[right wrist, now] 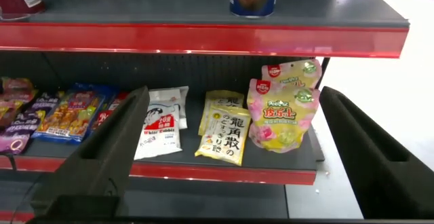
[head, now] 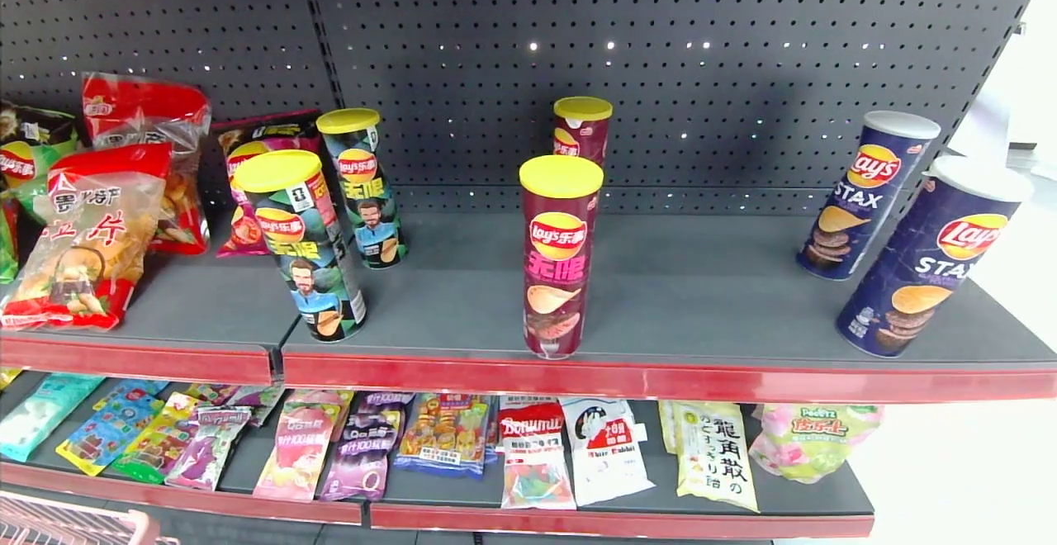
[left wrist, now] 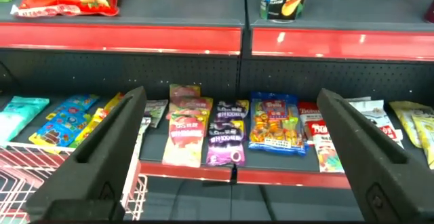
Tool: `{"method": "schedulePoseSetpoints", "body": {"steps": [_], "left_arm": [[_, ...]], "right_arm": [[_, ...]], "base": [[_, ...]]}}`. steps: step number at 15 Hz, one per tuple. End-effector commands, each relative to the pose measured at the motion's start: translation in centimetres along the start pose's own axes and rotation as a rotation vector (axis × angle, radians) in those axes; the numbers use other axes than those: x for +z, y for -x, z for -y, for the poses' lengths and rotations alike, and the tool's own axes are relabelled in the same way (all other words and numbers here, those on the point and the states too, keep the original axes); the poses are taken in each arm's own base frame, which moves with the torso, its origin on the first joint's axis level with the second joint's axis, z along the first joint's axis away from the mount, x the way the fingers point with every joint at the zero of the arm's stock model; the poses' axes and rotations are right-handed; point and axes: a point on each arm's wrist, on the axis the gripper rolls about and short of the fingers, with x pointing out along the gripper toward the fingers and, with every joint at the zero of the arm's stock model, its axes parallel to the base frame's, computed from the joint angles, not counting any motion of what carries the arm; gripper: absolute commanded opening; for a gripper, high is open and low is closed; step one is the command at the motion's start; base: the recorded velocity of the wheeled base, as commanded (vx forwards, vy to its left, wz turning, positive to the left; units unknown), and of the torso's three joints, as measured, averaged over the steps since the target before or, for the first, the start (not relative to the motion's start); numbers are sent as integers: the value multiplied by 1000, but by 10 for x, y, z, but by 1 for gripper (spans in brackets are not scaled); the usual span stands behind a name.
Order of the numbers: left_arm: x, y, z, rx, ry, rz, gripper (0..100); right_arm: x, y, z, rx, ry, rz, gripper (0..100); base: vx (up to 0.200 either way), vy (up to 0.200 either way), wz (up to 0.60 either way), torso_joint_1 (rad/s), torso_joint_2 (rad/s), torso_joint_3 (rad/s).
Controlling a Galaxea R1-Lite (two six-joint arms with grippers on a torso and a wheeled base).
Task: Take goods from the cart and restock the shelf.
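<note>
The grey upper shelf [head: 677,281] carries chip cans: two maroon ones [head: 559,256] in the middle, two green ones [head: 301,244] to the left and two dark blue ones [head: 933,260] at the right end. A corner of the pink wire cart [head: 74,524] shows at the lower left, and its wire basket [left wrist: 27,176] lies beside my left gripper [left wrist: 230,163]. That gripper is open and holds nothing, facing the lower shelf's packets [left wrist: 183,132]. My right gripper [right wrist: 234,159] is open too, in front of a yellow packet [right wrist: 227,132].
Red snack bags [head: 82,231] lean at the upper shelf's left end. Flat candy packets [head: 446,433] line the lower shelf. A pink-green bag [right wrist: 281,112] lies at its right end. Bare shelf lies between the maroon and blue cans. A red lip [head: 661,380] edges each shelf.
</note>
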Motion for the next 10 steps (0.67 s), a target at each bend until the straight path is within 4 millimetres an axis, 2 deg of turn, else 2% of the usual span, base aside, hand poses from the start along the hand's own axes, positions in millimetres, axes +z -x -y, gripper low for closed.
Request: {"method": "schedulePoseSetpoints", "body": {"steps": [1,6,10], "left_arm": [[0,0,0,2,0,0,100],[0,0,0,2,0,0,100],[0,0,0,2,-2,0,100]], "right_arm": [[0,0,0,1,0,-1,100],[0,0,0,1,0,-1,100],[0,0,0,1,0,-1,100]], "base": [[0,0,0,0,0,0],[0,0,0,0,0,0],[0,200,0,3,1,4]]}}
